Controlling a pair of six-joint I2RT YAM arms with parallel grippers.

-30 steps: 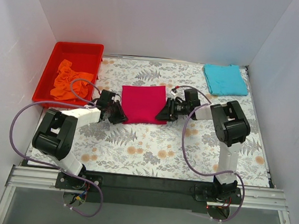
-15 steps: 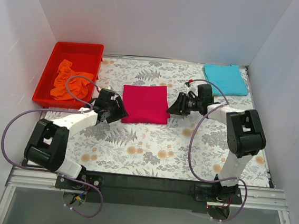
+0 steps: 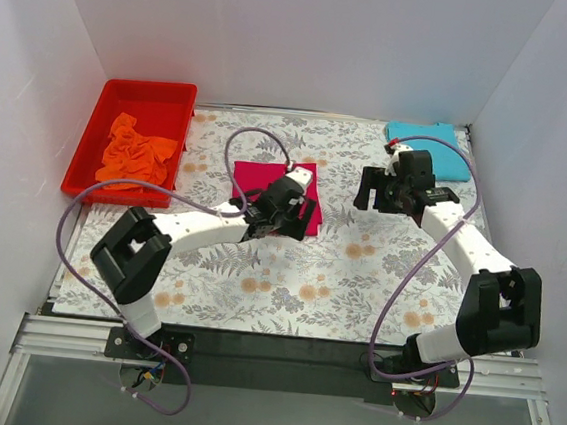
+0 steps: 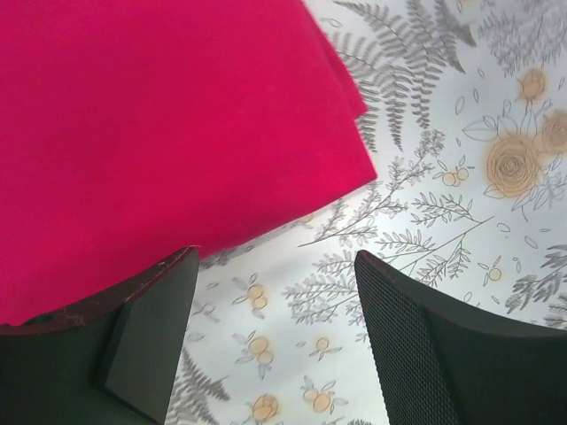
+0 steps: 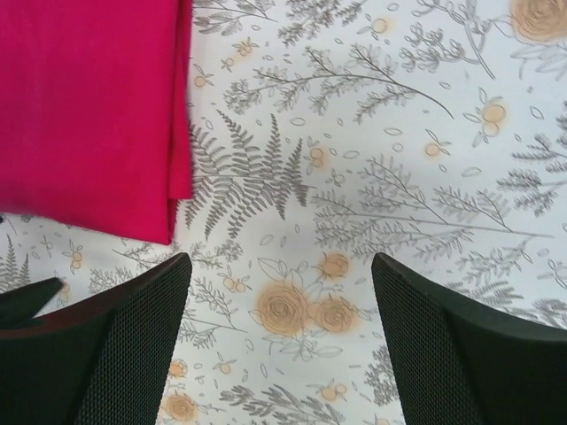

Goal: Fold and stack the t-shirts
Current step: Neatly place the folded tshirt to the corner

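A crimson-pink t-shirt (image 3: 261, 185) lies folded flat in the middle of the table. It also fills the upper left of the left wrist view (image 4: 159, 124) and shows in the right wrist view (image 5: 84, 106). My left gripper (image 3: 298, 214) is open and empty over the shirt's near right corner (image 4: 275, 341). My right gripper (image 3: 373, 196) is open and empty above bare tablecloth right of the shirt (image 5: 279, 341). A turquoise t-shirt (image 3: 439, 157) lies folded at the back right. An orange t-shirt (image 3: 133, 153) lies crumpled in the red bin (image 3: 149, 92).
The floral tablecloth (image 3: 288, 273) covers the table. White walls close in the left, back and right sides. The red bin stands at the back left. Purple cables loop from both arms over the table.
My left gripper has swung from the crimson shirt's left edge across to its near right corner. My right gripper has pulled away from the shirt, to the right and back. The shirt stays flat.
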